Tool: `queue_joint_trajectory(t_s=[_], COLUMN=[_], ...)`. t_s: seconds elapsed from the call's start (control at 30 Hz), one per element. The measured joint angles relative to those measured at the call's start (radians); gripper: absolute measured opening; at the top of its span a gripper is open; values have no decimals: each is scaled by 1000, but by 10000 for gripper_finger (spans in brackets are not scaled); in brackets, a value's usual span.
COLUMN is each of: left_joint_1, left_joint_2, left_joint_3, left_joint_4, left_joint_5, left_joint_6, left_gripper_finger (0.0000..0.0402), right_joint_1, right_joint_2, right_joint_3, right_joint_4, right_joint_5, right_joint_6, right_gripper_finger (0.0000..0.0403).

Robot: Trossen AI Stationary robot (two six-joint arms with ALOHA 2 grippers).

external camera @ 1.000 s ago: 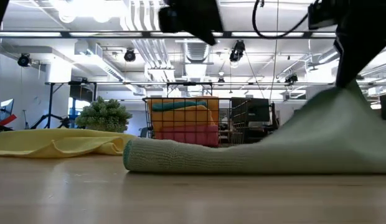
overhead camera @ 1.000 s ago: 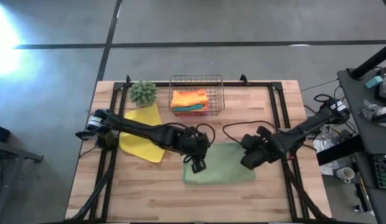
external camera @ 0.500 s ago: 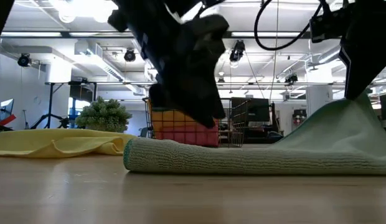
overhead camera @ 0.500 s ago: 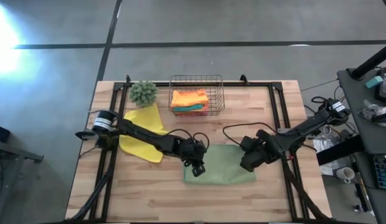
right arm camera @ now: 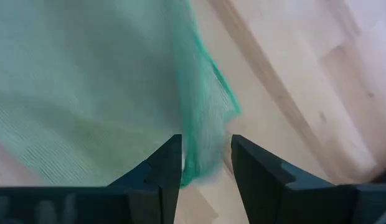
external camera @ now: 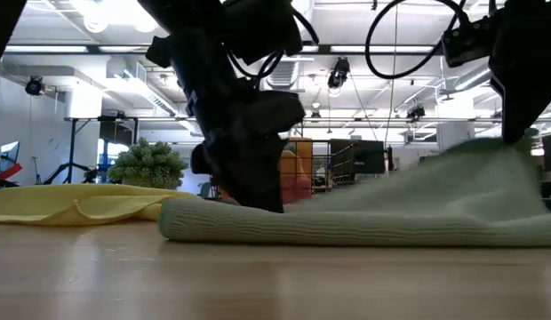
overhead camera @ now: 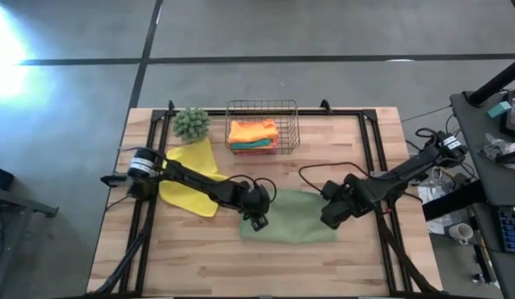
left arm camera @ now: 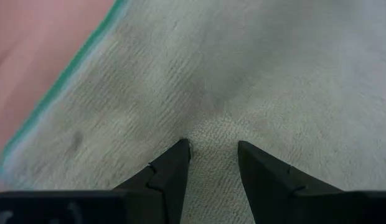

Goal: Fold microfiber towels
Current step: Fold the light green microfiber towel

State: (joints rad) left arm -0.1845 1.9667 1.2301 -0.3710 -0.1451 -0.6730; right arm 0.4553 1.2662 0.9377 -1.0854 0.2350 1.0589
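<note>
**Pale sage green microfiber towel being worked by both grippers**

The pale sage green microfiber towel (overhead camera: pixel 291 219) is lying folded on the light wooden slatted table (overhead camera: pixel 199 257), near its middle. Behind it, a copper wire basket (overhead camera: pixel 262 126) is holding orange and teal cloths, a small spiky green ball plant (overhead camera: pixel 191 123) is sitting at the far left corner, and a yellow microfiber towel (overhead camera: pixel 189 174) is spreading out beside it. The room beyond is showing grey concrete floor, white ceiling ducts and lights.

The left gripper (overhead camera: pixel 257 218) is pressing down on the towel's left edge, its fingers (left arm camera: pixel 170 171) parted on the fabric. The right gripper (overhead camera: pixel 331 214) is gripping the towel's right edge, lifting it off the wood, the green hem running between its fingers (right arm camera: pixel 165 168).
</note>
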Motion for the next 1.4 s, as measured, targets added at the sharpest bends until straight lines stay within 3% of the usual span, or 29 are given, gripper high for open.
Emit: queue_joint_trajectory(t_s=[0.13,0.33,0.43,0.6,0.93,1.4], left_joint_1=[0,0,-1,-5,-5,-5], left_joint_2=[-15,-28,-33,-39,-39,-40], left_joint_3=[-4,1,1,8,10,14], left_joint_4=[-39,-52,-81,-151,-145,-141], left_joint_5=[-27,-40,-44,-49,-73,-82], left_joint_6=[0,-2,-3,-3,6,53], left_gripper_finger=[129,129,129,129,129,129], right_joint_1=[0,0,3,2,-105,-162], right_joint_2=[-7,-50,-67,-58,-2,1], right_joint_3=[47,115,110,8,-212,-393], right_joint_4=[-89,-127,-27,291,575,748], right_joint_5=[19,157,155,124,94,26], right_joint_6=[-3,14,-2,-103,-95,31], right_gripper_finger=[130,130,130,130,121,83])
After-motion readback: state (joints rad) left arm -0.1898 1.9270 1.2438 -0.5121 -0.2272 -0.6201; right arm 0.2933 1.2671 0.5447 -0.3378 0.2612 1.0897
